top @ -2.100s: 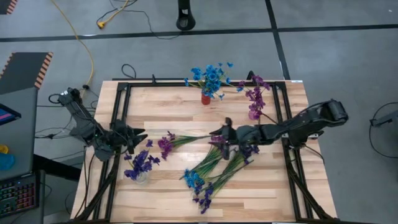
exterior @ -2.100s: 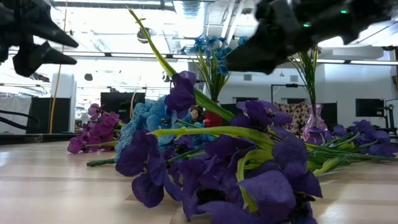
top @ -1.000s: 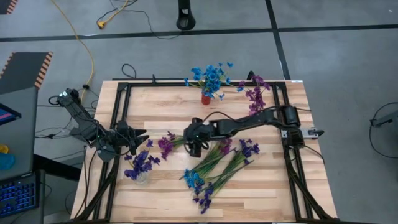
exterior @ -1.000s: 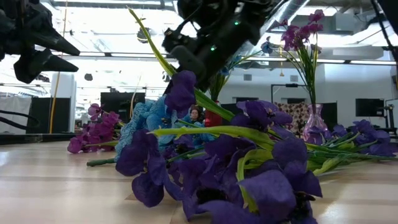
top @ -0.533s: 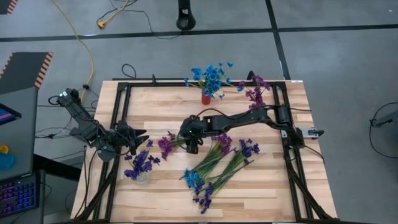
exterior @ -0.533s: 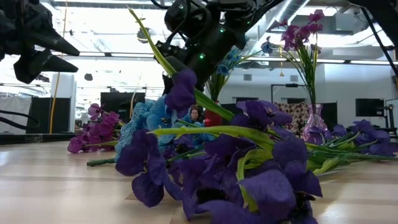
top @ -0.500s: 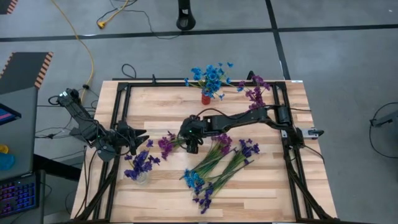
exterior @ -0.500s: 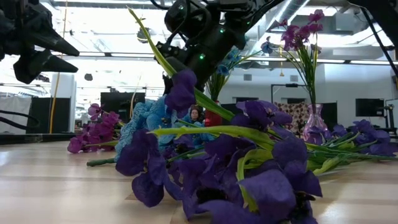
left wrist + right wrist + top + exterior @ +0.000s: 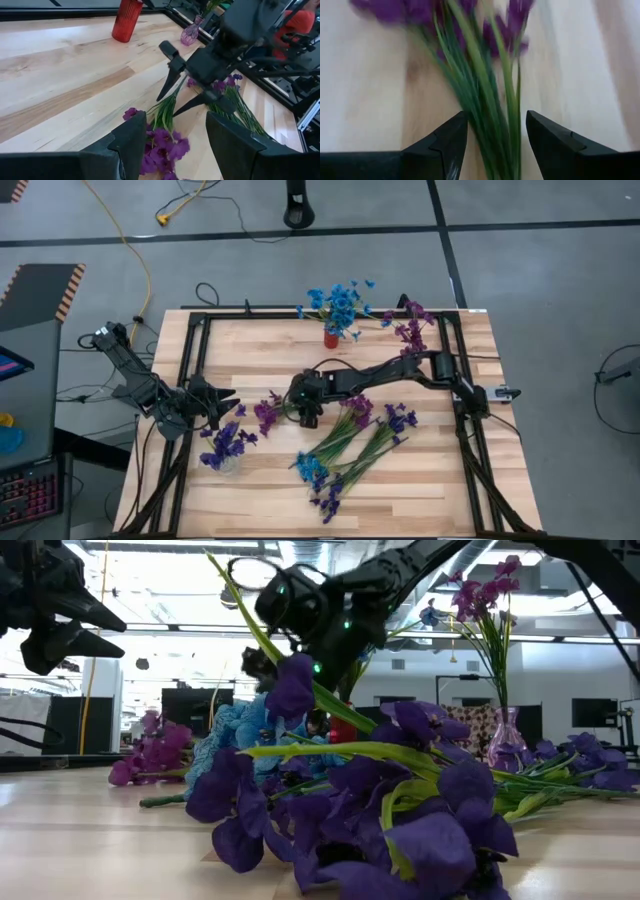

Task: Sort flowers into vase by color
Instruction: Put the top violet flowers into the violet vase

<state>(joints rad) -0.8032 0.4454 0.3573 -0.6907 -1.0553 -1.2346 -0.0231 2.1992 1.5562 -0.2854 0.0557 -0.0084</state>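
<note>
Our right gripper (image 9: pixel 296 407) reaches far across toward the table's (image 9: pixel 260 350) middle, arm stretched low, fingers spread and pointing down. Our left gripper (image 9: pixel 228 402) waits near the table's left edge, fingers apart.

Words to read: none. No picture shows any letters, numbers, labels or brand names.
</note>
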